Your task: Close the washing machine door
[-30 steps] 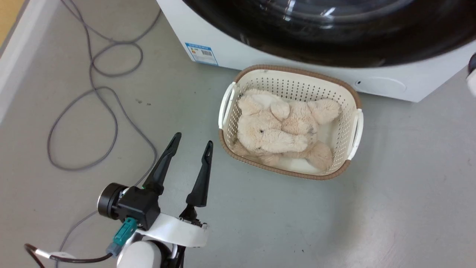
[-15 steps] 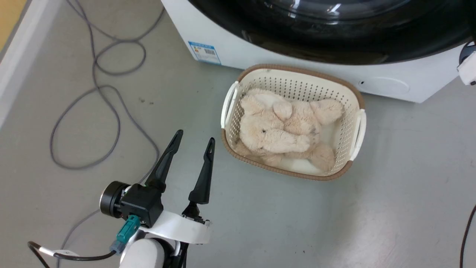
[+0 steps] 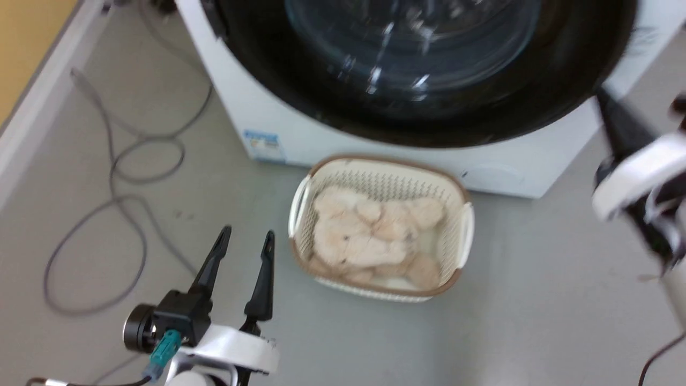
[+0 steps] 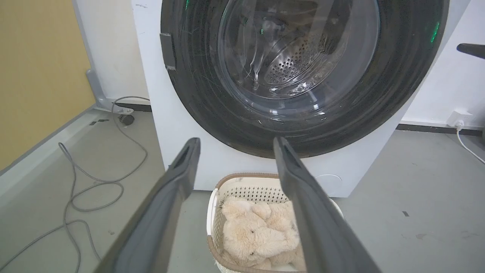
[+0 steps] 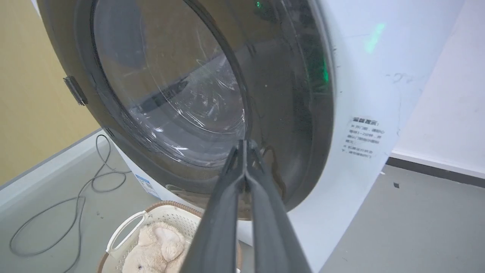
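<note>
Left pincer [image 3: 247, 232] was seen in the head view spread and empty, held low beside the laundry basket [image 3: 465, 236] and well short of the washing machine [image 3: 252, 102], whose washing machine door [image 3: 429, 126] was shown dark and round across its front. In the left wrist view that door was found lying flat against the white front, the steel drum [image 4: 295, 64] being visible through the glass. In the right wrist view the right pincer [image 5: 244, 144] was seen clenched on nothing, tips at the black rim; contact could not be confirmed. No gap was seen, so the closing was judged done or nearly so, though latching could not be told.
</note>
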Controlling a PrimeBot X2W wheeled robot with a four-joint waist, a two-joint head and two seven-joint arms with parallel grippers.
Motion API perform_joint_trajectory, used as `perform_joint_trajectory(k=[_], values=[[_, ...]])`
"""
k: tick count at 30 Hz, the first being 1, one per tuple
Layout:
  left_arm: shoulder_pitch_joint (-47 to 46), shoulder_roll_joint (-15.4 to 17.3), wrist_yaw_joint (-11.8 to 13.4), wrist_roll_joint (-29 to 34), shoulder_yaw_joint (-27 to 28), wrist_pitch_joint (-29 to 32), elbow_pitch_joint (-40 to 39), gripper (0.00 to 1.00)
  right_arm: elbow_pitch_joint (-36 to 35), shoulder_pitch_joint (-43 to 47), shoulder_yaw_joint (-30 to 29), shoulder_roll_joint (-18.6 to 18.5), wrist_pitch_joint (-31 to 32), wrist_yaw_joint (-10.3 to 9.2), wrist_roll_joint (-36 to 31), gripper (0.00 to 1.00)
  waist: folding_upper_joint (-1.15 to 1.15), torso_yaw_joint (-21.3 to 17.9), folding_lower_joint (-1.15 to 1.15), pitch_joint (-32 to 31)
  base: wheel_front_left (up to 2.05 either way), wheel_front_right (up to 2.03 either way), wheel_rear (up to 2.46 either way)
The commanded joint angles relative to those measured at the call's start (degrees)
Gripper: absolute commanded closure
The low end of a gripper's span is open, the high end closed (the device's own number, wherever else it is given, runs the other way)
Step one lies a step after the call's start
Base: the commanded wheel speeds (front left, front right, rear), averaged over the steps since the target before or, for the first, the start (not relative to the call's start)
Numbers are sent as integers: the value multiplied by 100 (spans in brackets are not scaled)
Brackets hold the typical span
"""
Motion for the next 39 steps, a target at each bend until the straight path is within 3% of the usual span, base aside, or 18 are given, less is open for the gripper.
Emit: perform_joint_trajectory(k=[1, 7, 14, 25, 26, 27, 28, 39], values=[[69, -2, 40, -20, 28, -25, 28, 0, -80, 215, 29, 34, -60, -4, -10, 100, 0, -298, 0, -360, 0, 0, 0], [292, -2, 7, 40, 178, -25, 144, 0, -738, 1307, -221, 208, -480, -4, -131, 100, 0, -642, 0, -763, 0, 0, 0], [493, -2, 37, -13, 315, -25, 121, 0, -1467, 2532, -898, 801, -686, -4, -728, 100, 0, -978, 0, -1000, 0, 0, 0], [765, -2, 120, -59, 297, -25, 90, 0, -2340, 3954, -1621, 1752, -732, -4, -1626, 100, 0, -1156, 0, -1235, 0, 0, 0], [787, -2, 130, -55, 298, -25, 96, 0, -2368, 4015, -1664, 1811, -733, -4, -1693, 81, 0, -1159, 0, -1245, 0, 0, 0], [806, -2, 134, -48, 301, -25, 114, 0, -2391, 4067, -1684, 1856, -731, -4, -1758, 49, 0, -1161, 0, -1255, 0, 0, 0], [819, -2, 133, -44, 303, -25, 132, 0, -2412, 4107, -1713, 1890, -729, -4, -1841, 0, 0, -1161, 0, -1264, 0, 0, 0], [843, -2, 110, -39, 214, -25, 267, 0, -2510, 4321, -1878, 2117, -726, -4, -2131, 0, 0, -1079, 0, -1301, 0, 0, 0]])
